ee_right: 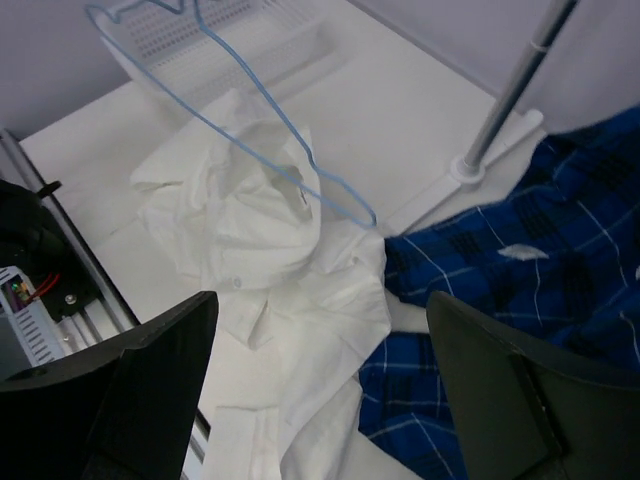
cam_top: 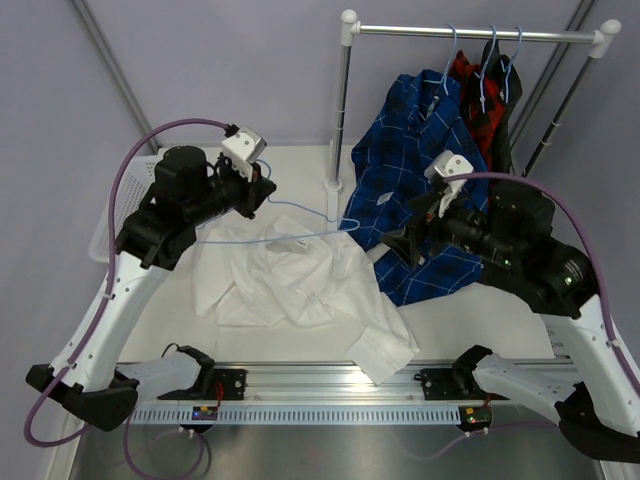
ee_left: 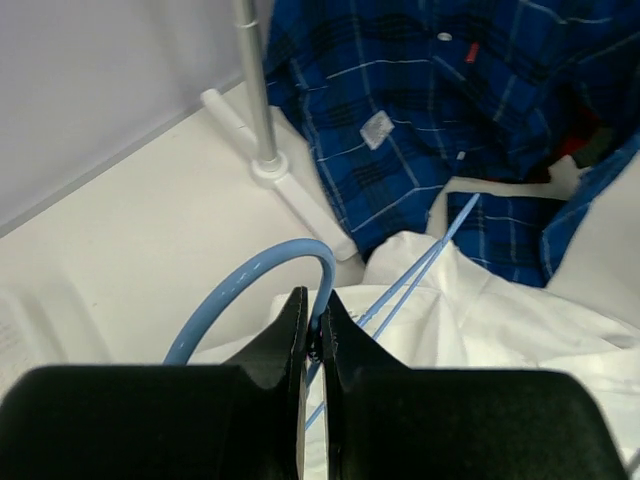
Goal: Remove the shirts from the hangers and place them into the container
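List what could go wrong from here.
1. The left end effector is clamped on the hook of the hanger, whose far end is in the air above the white shirt and near the blue plaid shirt; pulling it away may snag either.
2. A corner of the white shirt drapes onto the metal rail, so it may catch when the open right end effector lifts it.

Two arms up close: left arm (cam_top: 100, 310) and right arm (cam_top: 592, 345), white shells over chunky black joints. A purple cable (cam_top: 190, 122) arcs off each. White wrist camera (cam_top: 243, 147); left end effector (ee_left: 313, 335) matte black.
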Robot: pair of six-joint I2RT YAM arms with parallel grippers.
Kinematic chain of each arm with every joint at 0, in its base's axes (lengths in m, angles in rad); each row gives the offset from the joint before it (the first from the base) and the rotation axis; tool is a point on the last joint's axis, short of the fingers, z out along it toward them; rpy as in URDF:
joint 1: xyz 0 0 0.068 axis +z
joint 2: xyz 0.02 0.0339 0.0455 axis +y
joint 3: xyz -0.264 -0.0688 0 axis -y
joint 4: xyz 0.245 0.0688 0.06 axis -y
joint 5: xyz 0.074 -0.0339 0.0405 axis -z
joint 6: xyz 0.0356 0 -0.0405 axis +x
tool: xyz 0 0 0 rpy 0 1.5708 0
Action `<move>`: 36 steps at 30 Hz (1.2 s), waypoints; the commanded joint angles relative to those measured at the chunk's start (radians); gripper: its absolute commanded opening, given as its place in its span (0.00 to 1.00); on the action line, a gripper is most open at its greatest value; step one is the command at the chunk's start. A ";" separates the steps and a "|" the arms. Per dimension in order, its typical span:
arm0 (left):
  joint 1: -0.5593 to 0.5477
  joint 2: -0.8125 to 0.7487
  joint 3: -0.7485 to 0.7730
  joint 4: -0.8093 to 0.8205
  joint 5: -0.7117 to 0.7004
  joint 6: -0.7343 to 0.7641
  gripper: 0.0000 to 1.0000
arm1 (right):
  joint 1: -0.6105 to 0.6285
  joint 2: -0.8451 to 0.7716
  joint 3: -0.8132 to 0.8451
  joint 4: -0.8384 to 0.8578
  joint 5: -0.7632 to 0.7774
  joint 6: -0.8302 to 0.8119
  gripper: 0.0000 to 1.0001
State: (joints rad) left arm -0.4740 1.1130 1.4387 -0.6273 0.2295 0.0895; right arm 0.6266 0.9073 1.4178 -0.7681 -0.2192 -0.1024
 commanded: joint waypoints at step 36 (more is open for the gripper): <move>-0.098 0.194 0.315 0.034 0.314 0.047 0.01 | 0.008 0.490 0.285 -0.016 -0.384 -0.115 0.00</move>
State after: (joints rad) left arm -0.5690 1.3060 1.7149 -0.6346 0.5175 0.1555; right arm 0.6285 1.4342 1.7138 -0.8043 -0.6617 -0.2066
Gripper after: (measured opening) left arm 0.069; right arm 0.029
